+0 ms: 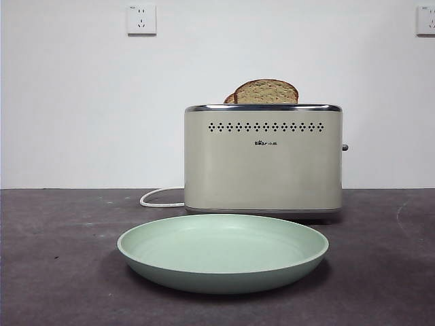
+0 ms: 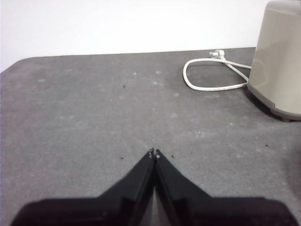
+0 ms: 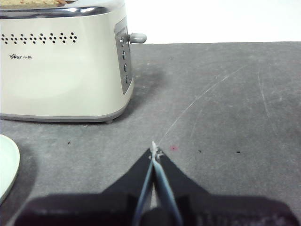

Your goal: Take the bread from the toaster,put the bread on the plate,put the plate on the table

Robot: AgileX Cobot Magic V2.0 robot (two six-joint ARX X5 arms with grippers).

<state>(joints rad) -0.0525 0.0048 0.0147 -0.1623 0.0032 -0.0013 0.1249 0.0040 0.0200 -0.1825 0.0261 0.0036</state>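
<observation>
The bread [image 1: 267,92] stands upright in the cream-beige toaster [image 1: 263,159], its domed top poking above the chrome rim; a second slice edge shows just behind it. The mint-green plate [image 1: 223,252] lies on the table [image 1: 54,258] in front of the toaster. No arm appears in the front view. My left gripper [image 2: 154,153] is shut with nothing in it, low over bare tabletop, with the toaster [image 2: 278,56] off to one side. My right gripper [image 3: 153,149] is also shut and holds nothing, near the toaster's [image 3: 63,61] lever end, with the plate's rim [image 3: 7,165] at the picture's edge.
A white cord [image 1: 160,198] loops on the table behind the toaster's left side, also seen as the cord [image 2: 211,77] in the left wrist view. The toaster's lever [image 3: 135,37] sticks out from its end. Two wall sockets [image 1: 141,19] sit high on the white wall.
</observation>
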